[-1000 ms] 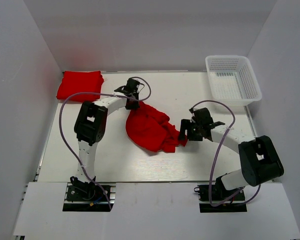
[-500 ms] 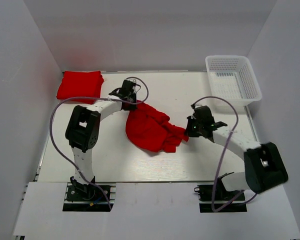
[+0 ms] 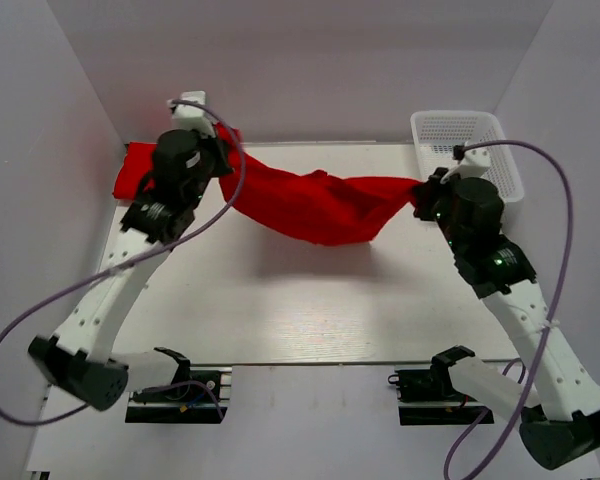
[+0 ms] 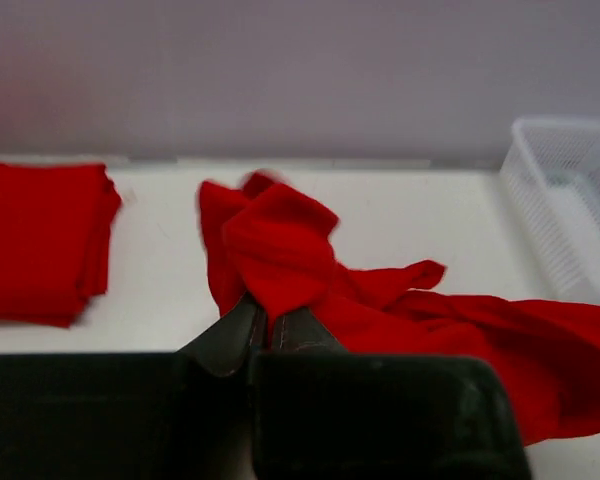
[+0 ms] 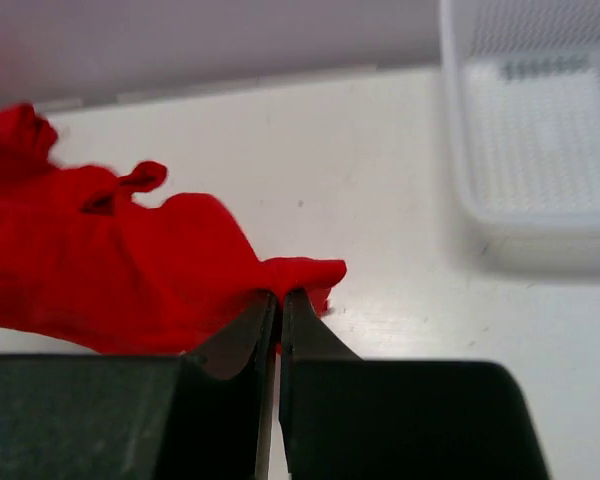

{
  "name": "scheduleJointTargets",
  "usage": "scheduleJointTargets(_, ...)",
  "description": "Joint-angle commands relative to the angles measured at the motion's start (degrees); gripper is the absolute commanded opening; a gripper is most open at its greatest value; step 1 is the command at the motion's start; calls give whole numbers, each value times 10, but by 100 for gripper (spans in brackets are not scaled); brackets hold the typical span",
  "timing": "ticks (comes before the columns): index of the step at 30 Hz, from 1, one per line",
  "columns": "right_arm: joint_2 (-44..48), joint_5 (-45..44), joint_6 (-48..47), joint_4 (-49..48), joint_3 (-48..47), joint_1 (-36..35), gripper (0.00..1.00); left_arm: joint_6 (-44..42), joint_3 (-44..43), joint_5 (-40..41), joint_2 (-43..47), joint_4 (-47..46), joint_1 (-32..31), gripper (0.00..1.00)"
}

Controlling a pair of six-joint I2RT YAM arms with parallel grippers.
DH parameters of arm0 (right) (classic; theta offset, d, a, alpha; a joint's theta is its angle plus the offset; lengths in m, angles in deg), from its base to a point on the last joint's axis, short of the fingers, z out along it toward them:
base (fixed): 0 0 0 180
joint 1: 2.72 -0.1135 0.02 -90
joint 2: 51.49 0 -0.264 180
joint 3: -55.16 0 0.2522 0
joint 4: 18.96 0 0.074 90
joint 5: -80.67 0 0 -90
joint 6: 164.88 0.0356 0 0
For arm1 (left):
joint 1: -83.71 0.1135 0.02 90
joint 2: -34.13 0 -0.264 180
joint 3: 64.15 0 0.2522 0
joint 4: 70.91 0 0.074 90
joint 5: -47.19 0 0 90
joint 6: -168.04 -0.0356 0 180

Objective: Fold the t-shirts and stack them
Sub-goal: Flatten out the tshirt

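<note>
White table [image 3: 280,310], white walls [image 3: 310,70], my left gripper [image 4: 270,322] and right gripper [image 5: 278,300] pinching the t-shirt [image 3: 310,205], long axis left-right.

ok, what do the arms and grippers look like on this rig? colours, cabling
Both are alike. Left arm and right arm: white links and bulky black joint housings. A thin lilac cable loops loose outside each: left cable, right cable. Left gripper and right gripper: blocky black body, two dark tapered wedge fingers. No sleeves visible.
</note>
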Motion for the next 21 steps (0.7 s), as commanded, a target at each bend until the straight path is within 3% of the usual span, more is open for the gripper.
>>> scheduleJointTargets(1, 27, -78, -38, 35, -79, 1, 0, -35, -42, 49, 88, 9, -3, 0)
scheduleJointTargets(5, 60, -145, -67, 48, -169, 2, 0, -58, -62, 87, 173, 9, -3, 0)
scheduleJointTargets(13, 106, -230, -99, 49, -291, 1, 0, -90, -144, 177, 260, 51, -3, 0)
scheduleJointTargets(21, 85, -232, -96, 76, -324, 0, 0, -47, -162, 175, 246, 125, 3, 0)
